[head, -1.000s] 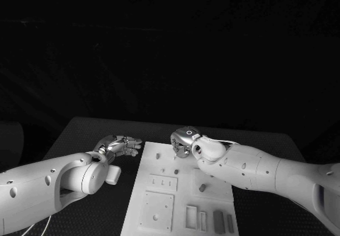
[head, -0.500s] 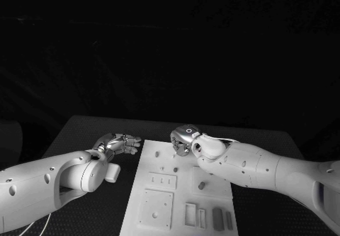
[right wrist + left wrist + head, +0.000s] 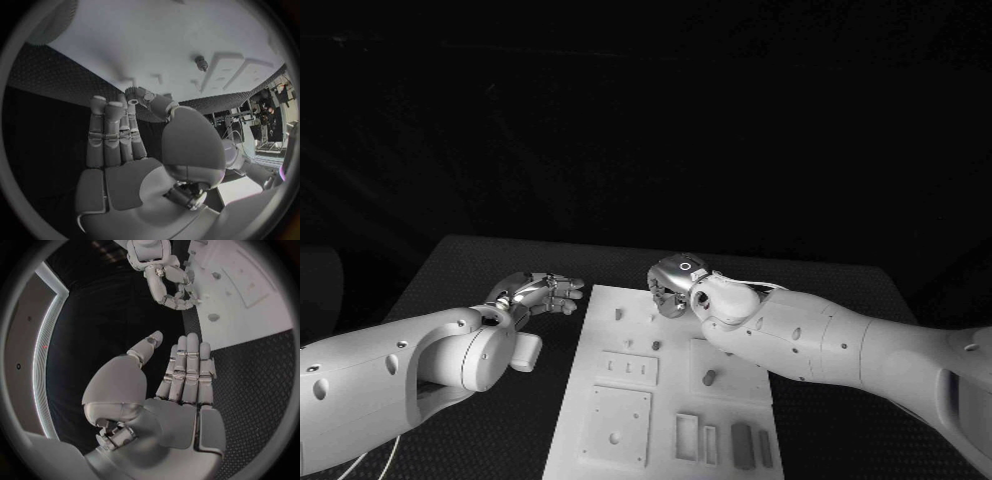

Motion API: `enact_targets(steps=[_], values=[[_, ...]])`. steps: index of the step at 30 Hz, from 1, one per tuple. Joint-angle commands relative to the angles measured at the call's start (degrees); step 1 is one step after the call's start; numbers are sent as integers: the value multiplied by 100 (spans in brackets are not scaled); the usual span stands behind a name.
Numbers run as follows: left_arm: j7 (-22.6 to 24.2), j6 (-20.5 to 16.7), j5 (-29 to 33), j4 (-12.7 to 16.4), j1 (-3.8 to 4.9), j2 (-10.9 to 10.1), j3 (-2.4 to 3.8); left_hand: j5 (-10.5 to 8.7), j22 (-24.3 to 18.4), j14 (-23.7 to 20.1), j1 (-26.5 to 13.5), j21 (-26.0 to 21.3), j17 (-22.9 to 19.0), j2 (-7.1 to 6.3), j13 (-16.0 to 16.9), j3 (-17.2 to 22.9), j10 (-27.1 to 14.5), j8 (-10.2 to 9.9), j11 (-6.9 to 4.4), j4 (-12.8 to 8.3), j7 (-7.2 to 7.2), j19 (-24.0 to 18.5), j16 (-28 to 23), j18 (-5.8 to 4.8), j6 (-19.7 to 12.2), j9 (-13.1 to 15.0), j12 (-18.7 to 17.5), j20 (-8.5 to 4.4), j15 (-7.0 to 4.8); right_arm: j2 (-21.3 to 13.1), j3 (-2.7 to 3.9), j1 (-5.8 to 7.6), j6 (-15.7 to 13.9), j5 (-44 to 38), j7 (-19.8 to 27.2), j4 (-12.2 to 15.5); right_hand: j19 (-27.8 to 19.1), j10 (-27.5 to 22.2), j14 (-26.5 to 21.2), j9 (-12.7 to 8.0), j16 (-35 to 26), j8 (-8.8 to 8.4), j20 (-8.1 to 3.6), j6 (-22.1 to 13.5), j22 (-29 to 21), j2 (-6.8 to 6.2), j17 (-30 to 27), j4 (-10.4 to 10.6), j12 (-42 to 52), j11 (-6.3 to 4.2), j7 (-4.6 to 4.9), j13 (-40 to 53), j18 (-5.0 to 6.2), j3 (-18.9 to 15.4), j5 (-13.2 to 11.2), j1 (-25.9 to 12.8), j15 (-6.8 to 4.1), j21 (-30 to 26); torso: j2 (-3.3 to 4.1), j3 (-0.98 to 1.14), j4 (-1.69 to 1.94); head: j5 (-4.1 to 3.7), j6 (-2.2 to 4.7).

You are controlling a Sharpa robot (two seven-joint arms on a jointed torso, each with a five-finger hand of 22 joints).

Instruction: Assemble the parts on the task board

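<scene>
White rectangular task board [image 3: 653,385] lying flat on the dark textured tabletop [image 3: 488,270], between two white arms. Left hand [image 3: 540,294] — fingers straight and together, holding nothing — hovers beside the board's far left corner. Right hand [image 3: 672,284] — fingers curled, empty — hangs above its far end. One small grey part [image 3: 710,378] stands mid-board.

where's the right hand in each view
Head view: right hand hovers over the far end of the task board.
Left wrist view: it hangs at the board's edge, fingers curled, beyond the left hand.
Right wrist view: its own palm faces the board.
Shared landmark: the white board.
</scene>
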Motion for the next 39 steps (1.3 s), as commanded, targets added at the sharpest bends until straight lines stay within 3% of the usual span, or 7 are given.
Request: enact_targets(steps=[1, 15, 25, 39], values=[[55, 45, 55, 27, 7, 4, 5, -17, 106, -51, -59, 21, -6, -5, 7, 34, -47, -38, -1, -7, -2, -37, 25, -7, -35, 10, -37, -4, -4, -22, -19, -38, 175, -21, 4, -13, -11, 27, 7, 15, 30, 24, -32, 38, 131, 59, 9, 3, 22, 0, -4, 13, 137, 30, 22, -13, -45, 27, 0, -4, -5, 4, -13], [58, 47, 55, 30, 7, 1, 5, -17, 106, -52, -54, 21, -8, -5, 11, 37, -45, -38, -2, -11, -5, -40, 26, -6, -33, 13, -40, -4, -4, -24, -19, -75, 203, -3, 73, -17, -13, 33, 8, 21, 36, 22, -33, 43, 130, 62, 9, -6, 19, -1, -6, 19, 137, 27, 24, -22, -46, 39, 0, -6, 7, -1, -34], [58, 48, 55, 30, 7, -10, 5, -18, 106, -52, -54, 22, -10, -7, 13, 39, -47, -42, -1, -12, -6, -41, 28, -6, -34, 15, -46, -4, -3, -8, -18, -123, 225, 78, 166, -29, -20, 29, 6, 26, 39, 15, -32, 41, 128, 66, 6, -15, 8, 1, -4, 23, 137, 22, 27, -35, -44, 49, 4, -5, -6, 12, -35], [56, 53, 55, 10, 7, -4, 4, -19, 106, -52, -54, 24, -12, -8, 18, 40, -48, -48, 1, -13, -7, -42, 30, -6, -39, 18, -55, -3, -3, -68, -18, -133, 239, 29, 156, 64, -28, 32, 5, 33, 44, 9, -32, 43, 126, 81, 2, -30, 0, 2, -5, 30, 137, 20, 27, -39, -43, 62, 3, -10, 3, -42, -58]])
